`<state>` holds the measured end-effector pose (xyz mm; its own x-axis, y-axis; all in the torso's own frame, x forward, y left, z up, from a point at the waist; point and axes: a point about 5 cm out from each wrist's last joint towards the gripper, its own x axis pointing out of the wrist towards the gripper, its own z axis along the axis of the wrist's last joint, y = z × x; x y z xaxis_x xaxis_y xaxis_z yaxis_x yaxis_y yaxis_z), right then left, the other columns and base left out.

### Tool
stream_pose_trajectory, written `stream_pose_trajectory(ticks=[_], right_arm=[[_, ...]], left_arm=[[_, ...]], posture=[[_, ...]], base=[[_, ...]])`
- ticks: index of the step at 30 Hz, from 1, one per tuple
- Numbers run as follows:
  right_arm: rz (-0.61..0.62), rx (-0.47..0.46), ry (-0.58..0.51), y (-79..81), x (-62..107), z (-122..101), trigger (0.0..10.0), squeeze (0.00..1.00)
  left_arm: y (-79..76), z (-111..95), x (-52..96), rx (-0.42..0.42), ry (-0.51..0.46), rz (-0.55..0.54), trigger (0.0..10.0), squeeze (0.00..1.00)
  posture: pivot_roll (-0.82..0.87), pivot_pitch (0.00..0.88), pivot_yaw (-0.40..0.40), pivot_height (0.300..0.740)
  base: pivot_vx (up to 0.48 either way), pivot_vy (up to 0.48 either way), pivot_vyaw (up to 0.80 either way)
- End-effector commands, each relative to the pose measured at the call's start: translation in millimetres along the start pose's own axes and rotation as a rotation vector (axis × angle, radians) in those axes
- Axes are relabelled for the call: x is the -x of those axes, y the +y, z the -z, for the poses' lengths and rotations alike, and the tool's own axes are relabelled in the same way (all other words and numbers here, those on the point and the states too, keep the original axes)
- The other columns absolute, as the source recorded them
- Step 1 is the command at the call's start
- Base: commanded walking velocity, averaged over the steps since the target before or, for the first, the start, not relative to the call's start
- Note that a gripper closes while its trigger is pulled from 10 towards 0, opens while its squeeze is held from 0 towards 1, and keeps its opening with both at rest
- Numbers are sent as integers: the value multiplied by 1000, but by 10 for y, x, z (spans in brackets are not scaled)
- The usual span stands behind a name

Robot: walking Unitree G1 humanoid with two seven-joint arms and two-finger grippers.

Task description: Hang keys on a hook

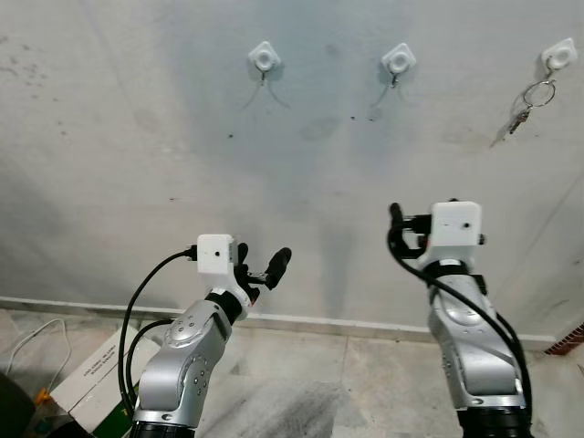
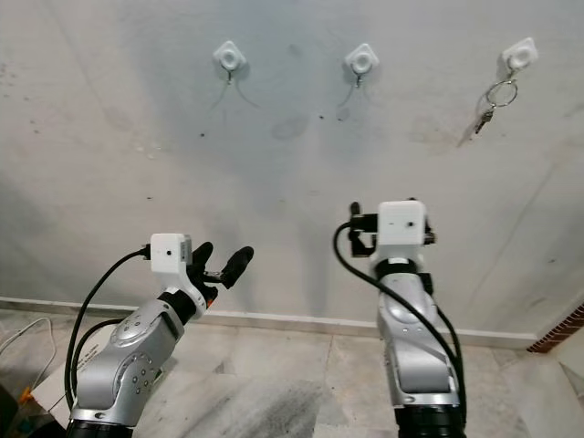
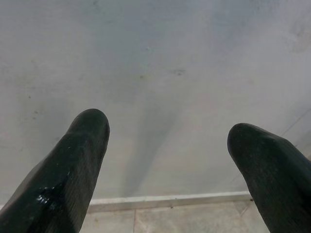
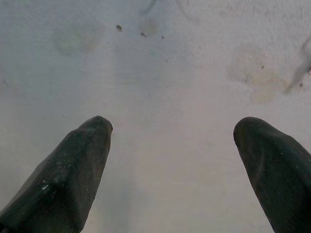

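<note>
Down low in front of you, your left hand (image 3: 167, 160) is held up with its two black fingers (image 3: 73, 165) spread wide and nothing between them, pointing at the bare grey wall (image 1: 137, 137). Your right hand (image 4: 172, 165) is up beside it, a bit higher, and its fingers are spread apart too, holding nothing. Look up the wall from your hands and you see three white hooks in a row. You can see that the left hook (image 1: 264, 58) has nothing on it, and the middle hook (image 1: 398, 60) has nothing on it. Over on the far right hook (image 1: 558, 55) the keys (image 1: 534, 100) are hanging on their ring, up and to the right of your right hand and well apart from it. So it looks like the hanging step is done and your hands have let go. Below you is the tiled floor (image 1: 365, 383), with a cardboard box (image 1: 91, 383) and a white cable (image 1: 32, 339) by your left side. For your next move, you likely just need to bring both arms down slowly and keep them away from the keys so you do not knock them off.
</note>
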<state>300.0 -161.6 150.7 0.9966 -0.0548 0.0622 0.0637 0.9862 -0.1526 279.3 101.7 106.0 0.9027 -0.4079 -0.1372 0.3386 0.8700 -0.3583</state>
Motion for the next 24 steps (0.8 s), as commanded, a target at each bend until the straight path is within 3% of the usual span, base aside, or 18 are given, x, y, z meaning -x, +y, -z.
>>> stream_pose_trajectory(ticks=[1, 12, 24], right_arm=[[0, -2, -2, -10, 0, -5, 10000, 0], [-6, 0, -4, -14, -10, -11, 10000, 0], [4, -8, 1, -28, -1, -6, 10000, 0]], left_arm=[[1, -4, 2, -1, 5, 5, 10000, 0], [-6, -7, -3, -1, 1, 9, 10000, 0], [3, -14, -12, -6, 4, 8, 10000, 0]], posture=[[-76, 0, 92, 740], [-76, 0, 89, 740], [-83, 0, 95, 740]], base=[[0, 0, 0], [0, 0, 0], [-282, 0, 0]])
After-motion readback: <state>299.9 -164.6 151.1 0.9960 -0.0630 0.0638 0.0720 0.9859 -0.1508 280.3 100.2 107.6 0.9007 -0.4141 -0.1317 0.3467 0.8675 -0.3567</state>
